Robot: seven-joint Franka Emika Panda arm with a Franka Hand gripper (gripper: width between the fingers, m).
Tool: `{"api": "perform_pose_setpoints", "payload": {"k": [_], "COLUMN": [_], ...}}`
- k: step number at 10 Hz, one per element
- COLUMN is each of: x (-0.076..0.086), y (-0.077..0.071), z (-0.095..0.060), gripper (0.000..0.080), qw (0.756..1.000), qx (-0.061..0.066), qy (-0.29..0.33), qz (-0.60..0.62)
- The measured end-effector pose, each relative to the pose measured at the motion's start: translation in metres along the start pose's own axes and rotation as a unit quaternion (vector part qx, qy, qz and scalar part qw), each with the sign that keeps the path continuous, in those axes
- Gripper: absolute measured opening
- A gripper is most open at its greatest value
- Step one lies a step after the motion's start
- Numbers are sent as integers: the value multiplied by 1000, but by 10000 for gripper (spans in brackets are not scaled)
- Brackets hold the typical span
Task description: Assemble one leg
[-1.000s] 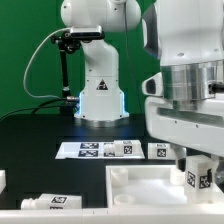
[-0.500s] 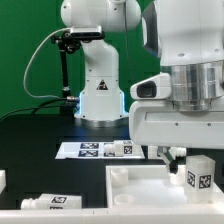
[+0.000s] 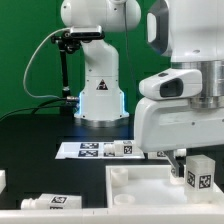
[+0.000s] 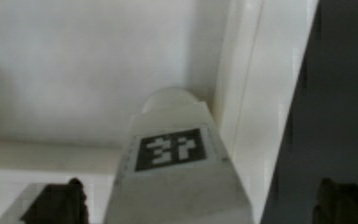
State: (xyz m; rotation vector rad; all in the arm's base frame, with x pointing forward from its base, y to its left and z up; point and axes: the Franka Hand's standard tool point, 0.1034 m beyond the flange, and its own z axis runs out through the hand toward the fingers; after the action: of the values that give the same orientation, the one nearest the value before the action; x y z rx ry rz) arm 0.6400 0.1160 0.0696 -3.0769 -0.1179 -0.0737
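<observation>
A white leg (image 3: 200, 177) with a black-and-white tag stands upright at the right end of the large white panel (image 3: 135, 186). In the wrist view the leg (image 4: 172, 150) sits between my two dark fingertips (image 4: 60, 200), with a gap on each side. My gripper (image 3: 194, 162) is open around the leg's top and touches nothing. Another leg (image 3: 55, 201) lies on the table at the exterior view's lower left. A third leg (image 3: 124, 148) lies by the marker board (image 3: 88, 150).
My arm's white base (image 3: 100, 95) with cables stands at the back, against a green backdrop. The black table (image 3: 40, 135) extends to the exterior view's left. My arm's white body (image 3: 185, 100) blocks the right side of the exterior view.
My arm's body has turned in the exterior view. The tagged leg at the panel's right end has stayed in place.
</observation>
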Motion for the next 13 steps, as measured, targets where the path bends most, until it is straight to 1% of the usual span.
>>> {"api": "perform_pose_setpoints", "payload": {"k": [2,3,5,6,7,9,10,11,12,13], "x": [0,0,1,1,2,2,2,1,1,1], "y": [0,2,2,3,5,5,5,4,3,2], "z": [0,0,1,1,0,0,1,1,1,1], "gripper": [368,287,288,287,287,288,287,288,288,288], "qw": [999,998,984,972,953,916,889,858,827,791], "qx": [0,0,-4,-2,2,7,12,14,14,13], "qy": [0,0,9,9,8,6,4,0,-8,-12], "qz": [45,69,179,236,304,401,458,513,562,612]}}
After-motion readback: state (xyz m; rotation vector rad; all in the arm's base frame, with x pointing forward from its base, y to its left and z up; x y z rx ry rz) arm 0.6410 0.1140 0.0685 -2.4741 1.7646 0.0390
